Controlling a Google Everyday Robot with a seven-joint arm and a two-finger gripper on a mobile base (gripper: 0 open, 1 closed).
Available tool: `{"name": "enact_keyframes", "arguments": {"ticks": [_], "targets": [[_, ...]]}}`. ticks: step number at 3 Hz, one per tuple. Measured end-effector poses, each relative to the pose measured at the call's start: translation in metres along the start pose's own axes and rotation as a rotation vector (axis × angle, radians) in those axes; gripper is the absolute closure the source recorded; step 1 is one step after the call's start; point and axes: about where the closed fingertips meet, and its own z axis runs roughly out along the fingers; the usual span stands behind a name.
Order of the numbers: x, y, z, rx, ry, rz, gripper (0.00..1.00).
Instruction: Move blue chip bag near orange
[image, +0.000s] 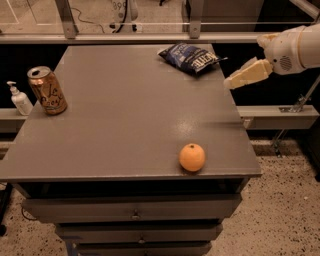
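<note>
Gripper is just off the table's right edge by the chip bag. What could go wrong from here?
The chip bag lies at the table's far right corner, and the gripper hangs just off the right edge beside it; a low sideways approach could shove the bag instead of grasping it, or clip the edge.
The orange sits close to the front edge; setting the bag down against it could roll it off.
</note>
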Motion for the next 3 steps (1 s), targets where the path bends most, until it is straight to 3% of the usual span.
{"name": "enact_keyframes", "arguments": {"ticks": [1, 2, 3], "targets": [[-0.001, -0.002, 0.020, 0.010, -0.076, 0.066, 0.00], [-0.006, -0.011, 0.068, 0.022, -0.184, 0.161, 0.00], [-0.014, -0.015, 0.109, 0.005, -0.241, 0.194, 0.00]]}}
